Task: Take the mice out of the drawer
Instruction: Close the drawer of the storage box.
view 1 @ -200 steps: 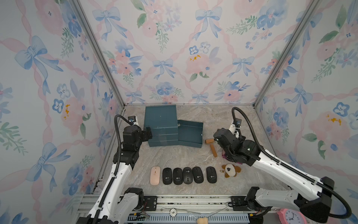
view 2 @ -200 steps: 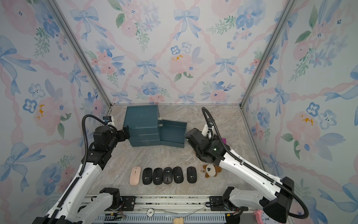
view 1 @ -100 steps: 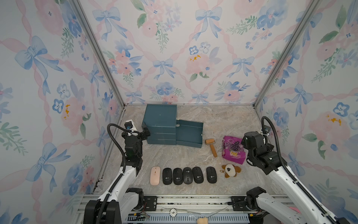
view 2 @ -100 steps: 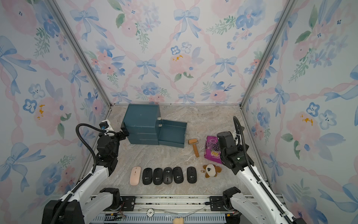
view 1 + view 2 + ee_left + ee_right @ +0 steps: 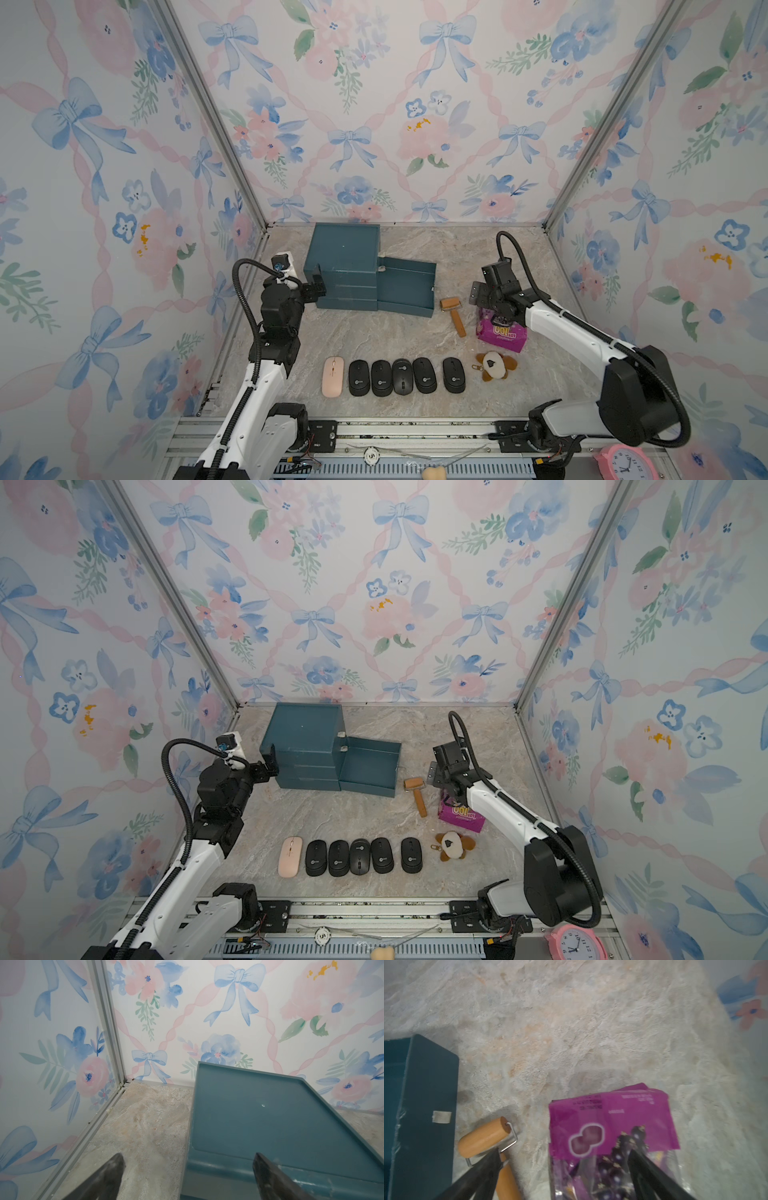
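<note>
Several mice lie in a row near the table's front edge: a pale pink mouse (image 5: pixel 333 376) (image 5: pixel 289 856) at the left, then several black mice (image 5: pixel 402 376) (image 5: pixel 360 856). The dark teal cabinet (image 5: pixel 343 266) (image 5: pixel 270 1115) stands at the back, its drawer (image 5: pixel 405 286) (image 5: pixel 368 766) pulled out to the right; nothing shows inside it. My left gripper (image 5: pixel 316 286) (image 5: pixel 189 1160) is open at the cabinet's front left corner, its fingers astride that edge. Open and holding nothing, my right gripper (image 5: pixel 478 293) (image 5: pixel 564 1154) hovers over a purple packet (image 5: pixel 612 1126).
A wooden roller (image 5: pixel 453 316) (image 5: pixel 485 1138) lies between the drawer and the purple packet (image 5: pixel 503 334). A brown-and-white plush keychain (image 5: pixel 494 365) sits right of the mice. A pink clock (image 5: pixel 623 463) stands off the table at the front right.
The right arm swung out to the right side, then came back over the purple packet. The left arm dropped lower, then rose again beside the cabinet. The mice stayed put.
</note>
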Tool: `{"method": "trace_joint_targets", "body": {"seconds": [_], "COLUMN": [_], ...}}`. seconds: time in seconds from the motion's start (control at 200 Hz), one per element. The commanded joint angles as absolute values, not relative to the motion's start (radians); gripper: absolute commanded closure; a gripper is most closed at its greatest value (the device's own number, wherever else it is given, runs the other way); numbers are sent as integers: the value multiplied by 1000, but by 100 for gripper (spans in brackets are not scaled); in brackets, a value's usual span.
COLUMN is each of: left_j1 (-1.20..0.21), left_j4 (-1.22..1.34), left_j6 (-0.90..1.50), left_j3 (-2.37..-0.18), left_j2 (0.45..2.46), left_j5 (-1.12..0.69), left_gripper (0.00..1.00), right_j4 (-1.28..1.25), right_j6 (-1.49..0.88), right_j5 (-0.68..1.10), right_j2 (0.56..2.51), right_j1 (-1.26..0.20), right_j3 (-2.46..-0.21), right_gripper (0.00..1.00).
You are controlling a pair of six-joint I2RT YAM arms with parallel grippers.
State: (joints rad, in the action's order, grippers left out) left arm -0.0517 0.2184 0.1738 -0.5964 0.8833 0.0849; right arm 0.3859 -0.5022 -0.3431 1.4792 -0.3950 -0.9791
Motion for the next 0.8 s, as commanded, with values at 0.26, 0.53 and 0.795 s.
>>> {"method": "trace_joint_targets", "body": {"seconds": [0.26,0.53,0.795], "left_j1": [44,81,79], "left_j4": [74,-80,-84], "left_j6": [144,93,97], "left_j3": [-815,-974,-978], "left_j2": [1140,1301,1316], "left_j5": [-233,-550,-625], "left_gripper": [2,2,2], "right_j4": [342,350,382], "right_j6": [-427,-396,-412], "right_j5": [-122,62,140], "right_j2": [1848,1996,2131], "right_j1": [-449,-498,-603], "right_j3": [-1249,-1404,-1602], "right_gripper": [4,4,4]}}
